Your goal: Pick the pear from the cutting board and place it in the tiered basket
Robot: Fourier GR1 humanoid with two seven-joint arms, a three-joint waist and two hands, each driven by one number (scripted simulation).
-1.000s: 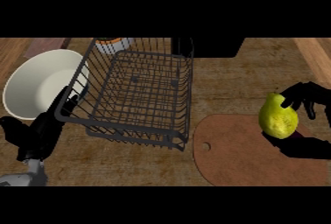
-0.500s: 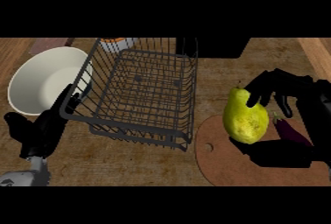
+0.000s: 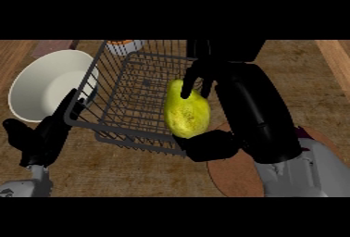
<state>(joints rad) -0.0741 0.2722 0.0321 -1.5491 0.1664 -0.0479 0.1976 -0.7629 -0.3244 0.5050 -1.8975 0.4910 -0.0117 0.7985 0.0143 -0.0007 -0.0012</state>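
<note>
The right hand (image 3: pixel 249 109) is curling round the pear (image 3: pixel 186 112), fingers (image 3: pixel 193 78) hooking over its upper end and the thumb (image 3: pixel 209 146) pressing under its lower end, so the fruit is being pinched between them on the hand's left side; the pear is sitting upright and yellow-green, showing over the right part of the tiered basket (image 3: pixel 130 99), just left of the palm, with its lower end overlapping the basket's near rim; whether it is touching the wire is not something I can tell; the basket is lying mostly to the left of this hand, its dark mesh floor showing beyond the fruit; the cutting board (image 3: pixel 232 178) is showing as a reddish-brown rounded slab below and behind the hand, partly hidden by the grey forearm; the left hand (image 3: pixel 42 134) is showing at the lower left, its fingers straight and pointing up, resting just beside the basket's left corner; a white bowl (image 3: pixel 48 85) is lying just above that hand, close against the basket's left side; a small container with an orange top (image 3: pixel 126 45) is sitting beyond the basket's far rim, well away from both hands.
</note>
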